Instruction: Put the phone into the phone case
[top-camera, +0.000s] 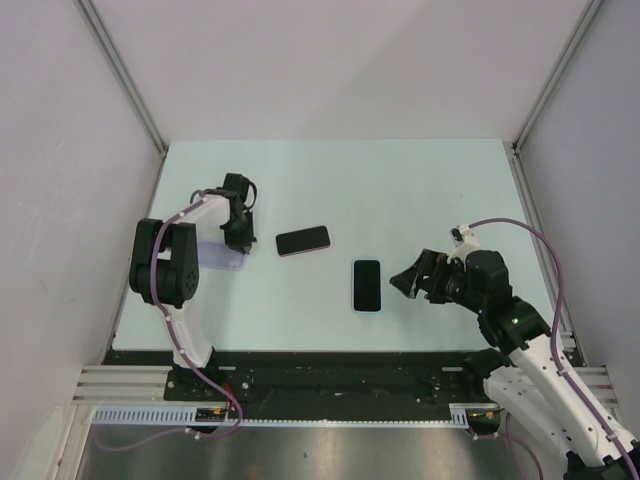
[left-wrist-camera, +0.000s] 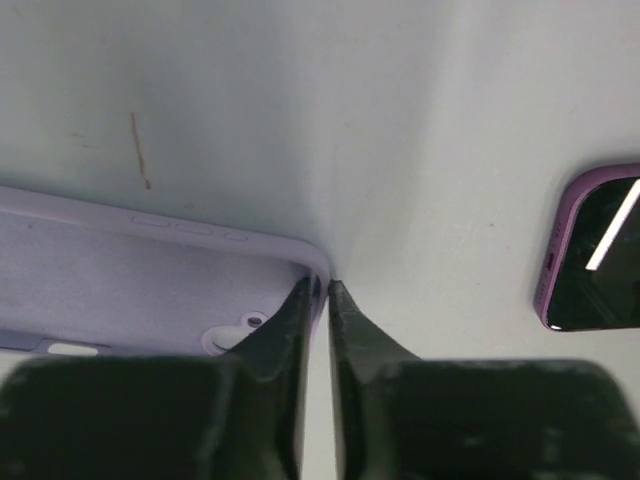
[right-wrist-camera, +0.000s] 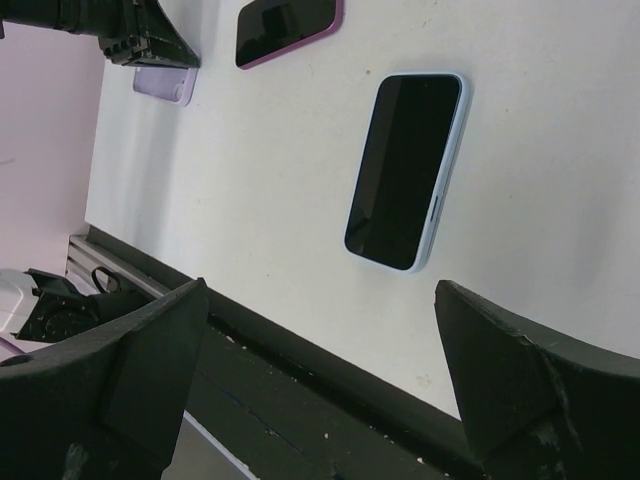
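Securing the empty lilac phone case (left-wrist-camera: 130, 290) at the left of the surface (top-camera: 400, 190): left fingers (left-wrist-camera: 342, 315) pinch its corner wall. Right fingers (top-camera: 408, 279) gape wide, empty, just beside the blue-edged phone (top-camera: 367, 285). Next, you likely move the case toward the near middle with the left gripper.

Left arm (top-camera: 165, 262): rises from its base at the near edge, elbow folded, forearm reaching away over the left side of the surface (top-camera: 400, 190).
Left claw (top-camera: 237, 238): pointed down, fingers (left-wrist-camera: 290, 330) almost together, pinching the end wall of the case (left-wrist-camera: 120, 270), one finger inside it and one outside.
Right arm (top-camera: 520, 330): leans in from the near right corner, wrist turned leftward.
Right claw (top-camera: 410, 280): held well above the surface, jaws spread wide, empty.
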